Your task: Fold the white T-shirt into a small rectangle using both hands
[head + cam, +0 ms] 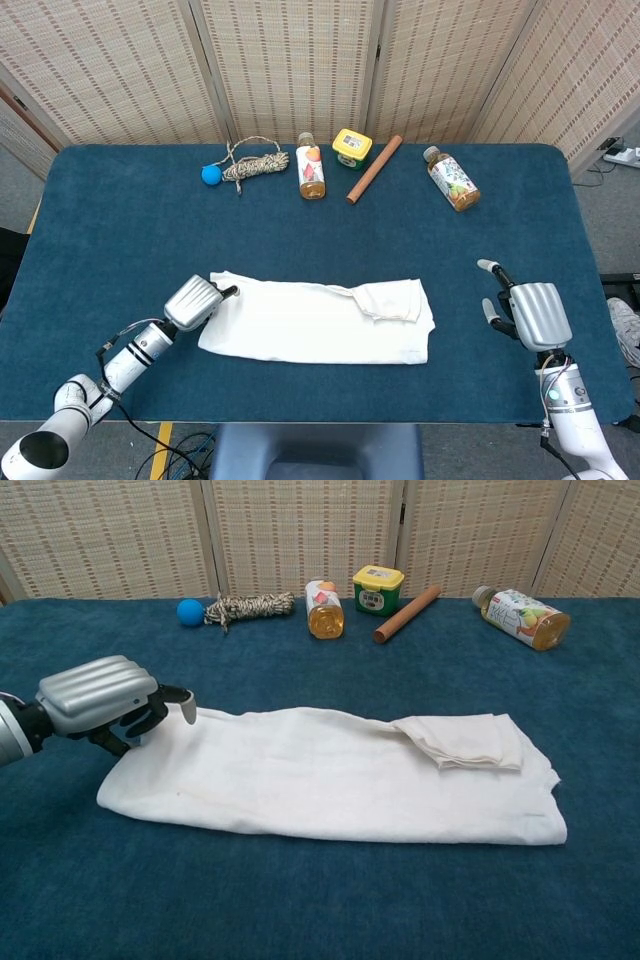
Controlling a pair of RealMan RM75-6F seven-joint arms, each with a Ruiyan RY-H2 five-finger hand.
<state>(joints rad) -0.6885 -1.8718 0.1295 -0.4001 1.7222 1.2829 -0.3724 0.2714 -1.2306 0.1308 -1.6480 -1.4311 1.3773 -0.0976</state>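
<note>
On the blue tabletop [120,220] my white T-shirt [330,780] lies long side to side. My left robot hand [100,702] pinches its left end (nearest); the right robot hand [528,312] waits open, well apart from the shirt's right end.

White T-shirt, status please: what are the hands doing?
Left hand grips the left end of the white T-shirt. Right hand open, off the cloth. Shirt a long strip, nothing in the way.
</note>
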